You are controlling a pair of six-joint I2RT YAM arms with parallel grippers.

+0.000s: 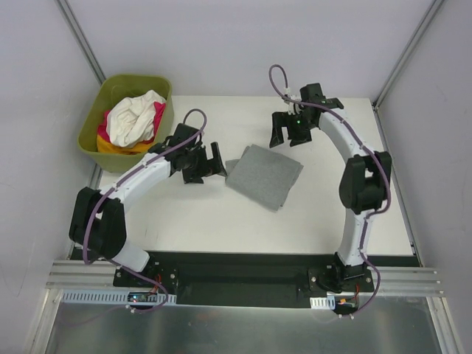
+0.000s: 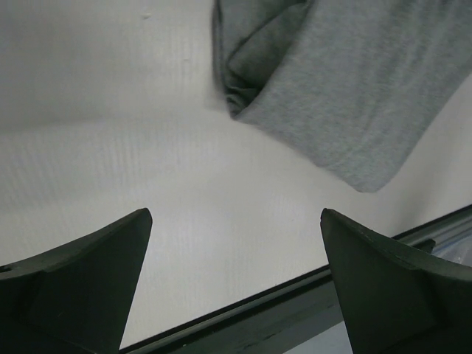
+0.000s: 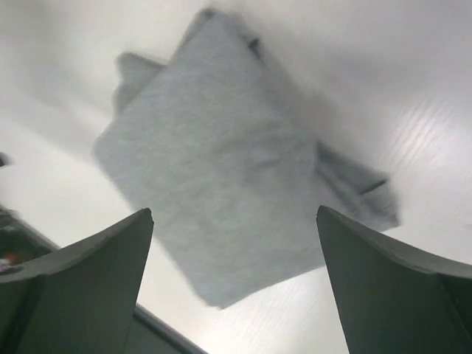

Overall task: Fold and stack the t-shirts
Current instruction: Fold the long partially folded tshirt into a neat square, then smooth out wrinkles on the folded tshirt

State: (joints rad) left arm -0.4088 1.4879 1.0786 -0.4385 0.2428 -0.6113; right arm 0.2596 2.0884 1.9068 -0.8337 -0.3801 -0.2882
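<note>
Folded grey t-shirt [image 1: 264, 175] lying flat at the middle of the desk [image 1: 221, 221]. Left fingers [image 2: 81, 280] spread wide and empty, just beside its left edge. Right fingers [image 3: 391, 287] likewise wide apart, holding nothing, near its far edge. The white, pink and orange t-shirts [image 1: 133, 122] sit heaped in the olive tub [image 1: 88, 136] at far left.

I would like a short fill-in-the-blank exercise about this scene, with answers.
The folded heather grey cotton t-shirt lies on the white ____.
The olive-green plastic tub stands on the ____ arm's side.
The left fingers and right fingers stand ____, holding nothing.
Answers: table; left; open.
</note>
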